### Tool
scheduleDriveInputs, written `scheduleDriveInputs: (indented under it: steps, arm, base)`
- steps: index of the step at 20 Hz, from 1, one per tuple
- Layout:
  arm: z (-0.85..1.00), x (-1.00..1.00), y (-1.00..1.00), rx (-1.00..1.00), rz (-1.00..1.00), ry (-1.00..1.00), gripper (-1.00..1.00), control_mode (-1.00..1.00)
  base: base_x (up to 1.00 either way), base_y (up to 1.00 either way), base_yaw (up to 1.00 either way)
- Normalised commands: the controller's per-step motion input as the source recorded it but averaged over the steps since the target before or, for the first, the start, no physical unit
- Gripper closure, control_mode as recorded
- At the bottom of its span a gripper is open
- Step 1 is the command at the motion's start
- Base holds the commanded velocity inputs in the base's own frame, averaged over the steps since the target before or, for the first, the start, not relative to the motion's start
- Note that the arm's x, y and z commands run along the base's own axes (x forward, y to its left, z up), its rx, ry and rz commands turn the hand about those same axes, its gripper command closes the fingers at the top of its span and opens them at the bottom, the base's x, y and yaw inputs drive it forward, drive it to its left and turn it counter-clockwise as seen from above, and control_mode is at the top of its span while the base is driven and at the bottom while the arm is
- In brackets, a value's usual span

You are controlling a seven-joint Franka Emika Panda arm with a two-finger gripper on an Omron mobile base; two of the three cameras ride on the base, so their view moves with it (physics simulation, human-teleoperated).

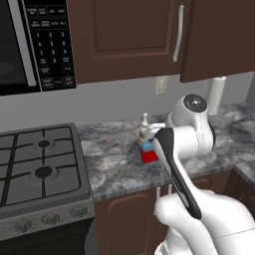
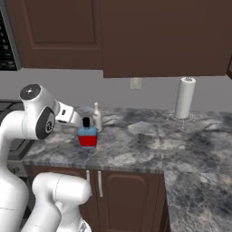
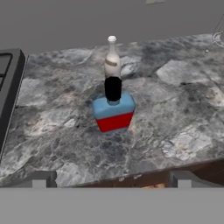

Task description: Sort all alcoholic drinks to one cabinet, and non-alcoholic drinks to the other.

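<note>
Two alcoholic drinks stand on the grey stone counter (image 2: 149,140). The squat blue bottle (image 3: 113,111) with red label and black cap (image 2: 87,134) is the nearer one. Close behind it stands the slim pale bottle (image 3: 112,59) with a white cap (image 2: 97,117). My gripper (image 3: 111,179) is open, short of the counter's front edge and in line with the blue bottle, touching nothing. In the left base view my arm hides part of the blue bottle (image 1: 147,153). The dark brown wall cabinet (image 1: 124,35) with its silver bar handle (image 1: 178,34) hangs above. The non-alcoholic drinks are out of view.
A gas stove (image 1: 40,169) lies left of the counter, under a microwave (image 1: 30,45). A paper towel roll (image 2: 185,97) stands at the back right. A brown cabinet door (image 1: 219,40) juts forward above the counter. Low cabinets (image 2: 122,190) sit below.
</note>
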Motion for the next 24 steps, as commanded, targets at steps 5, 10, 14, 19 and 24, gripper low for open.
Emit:
scheduleDriveInputs:
  steps: [5, 10, 14, 19, 24]
  arm:
    - [-0.09, 0.24, -0.02, 0.00, 0.00, 0.04, -1.00, -1.00]
    - [-0.12, 0.26, -0.02, 0.00, 0.00, 0.03, -1.00, -1.00]
    - [-0.14, 0.26, -0.02, 0.00, 0.00, 0.00, -1.00, -1.00]
    - [-0.24, 0.24, 0.00, 0.00, 0.00, -0.02, -1.00, -1.00]
    - [-0.24, 0.25, -0.03, 0.00, 0.00, -0.01, -1.00, -1.00]
  base:
    - [0.00, 0.00, 0.00]
    - [0.00, 0.00, 0.00]
    - [0.00, 0.00, 0.00]
    - [0.00, 0.00, 0.00]
    - [0.00, 0.00, 0.00]
